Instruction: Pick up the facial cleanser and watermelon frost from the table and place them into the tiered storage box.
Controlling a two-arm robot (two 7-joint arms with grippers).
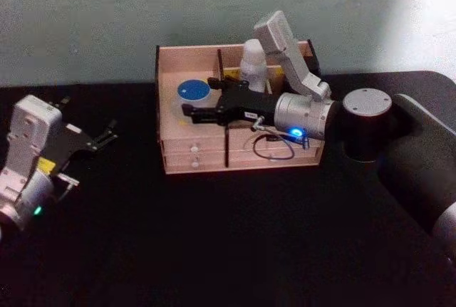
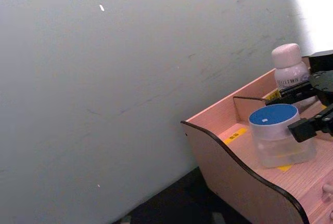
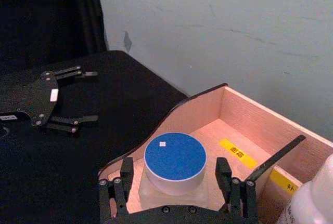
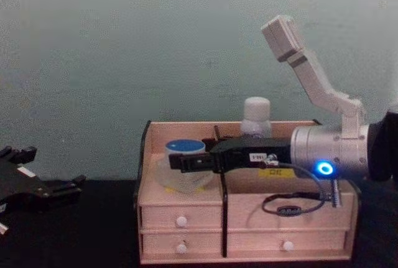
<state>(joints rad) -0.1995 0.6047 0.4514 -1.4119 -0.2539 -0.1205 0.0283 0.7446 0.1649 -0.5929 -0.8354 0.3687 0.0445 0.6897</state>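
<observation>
The watermelon frost [image 3: 175, 157], a clear jar with a blue lid, stands in the left compartment of the tiered storage box [image 3: 250, 114]. My right gripper [image 3: 175, 176] is open around the jar, one finger on each side with small gaps. In the head view the right gripper [image 1: 199, 100] reaches leftward over the tiered storage box [image 1: 206, 154] to the watermelon frost [image 1: 194, 91]. The facial cleanser [image 1: 253, 58], a white bottle, stands upright in the back compartment behind the divider. My left gripper [image 1: 108, 133] hovers open over the table left of the box.
The box stands against a pale wall [image 1: 107, 22] on a black table [image 1: 214, 236]. A dark divider [image 1: 222, 107] splits the box's compartments. A black cable loop [image 1: 274, 149] hangs from the right wrist in front of the drawers.
</observation>
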